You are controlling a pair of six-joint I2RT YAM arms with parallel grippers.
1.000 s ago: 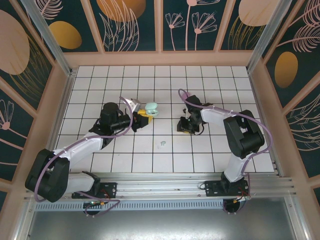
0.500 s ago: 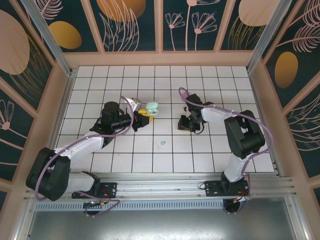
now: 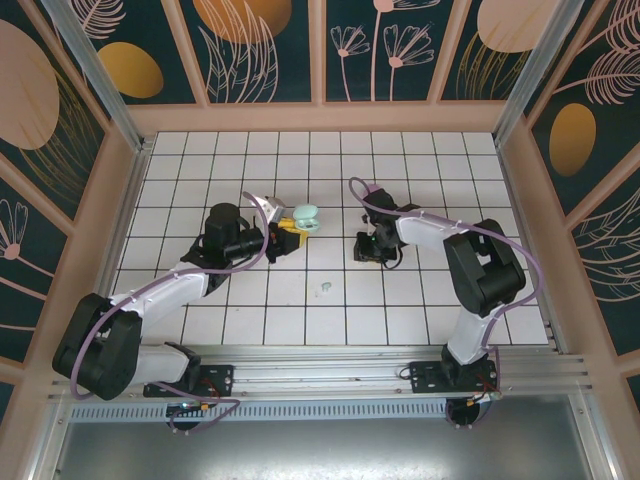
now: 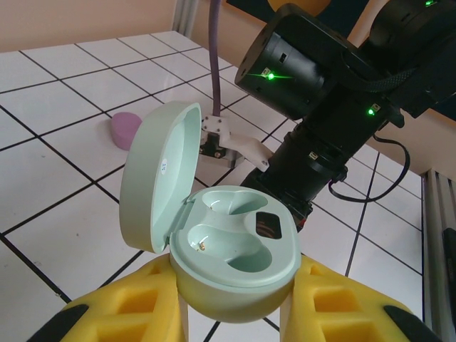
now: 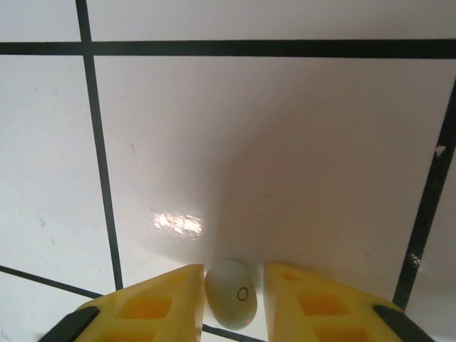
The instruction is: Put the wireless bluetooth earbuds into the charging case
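Obs., single frame: your left gripper [image 4: 231,303] has its yellow fingers [image 4: 121,310] clamped on the lower shell of the mint-green clamshell plastic charging case [image 4: 235,249]. The case is held off the white tiled table [image 3: 420,160], left of the table's centre in the top view [image 3: 303,217]. Its lid [image 4: 153,171] stands hinged open and upright on the left side as the wrist camera sees it. Two moulded wells face up, and there is a dark rectangular recess in the flat face between them, on the side away from the hinge. Beyond the case lid, a pale purple rounded plastic piece [image 4: 127,130] lies on a tile, apart from the case; you cannot tell from here what it is. To the right of the case, your right gripper [image 3: 368,250] is down at the tile surface. Its yellow fingers [image 5: 153,303] stand narrowly apart on either side of a pale mint oval plastic earbud [image 5: 230,293] with a small ring mark, which lies on the tile just above a dark grout line. The left finger looks to be against the earbud and the right shows a sliver of gap, so you cannot tell whether it is gripped. A second small mint earbud [image 3: 325,288] lies loose on a tile, toward the arm bases from the case and slightly to its right, well apart from both grippers.
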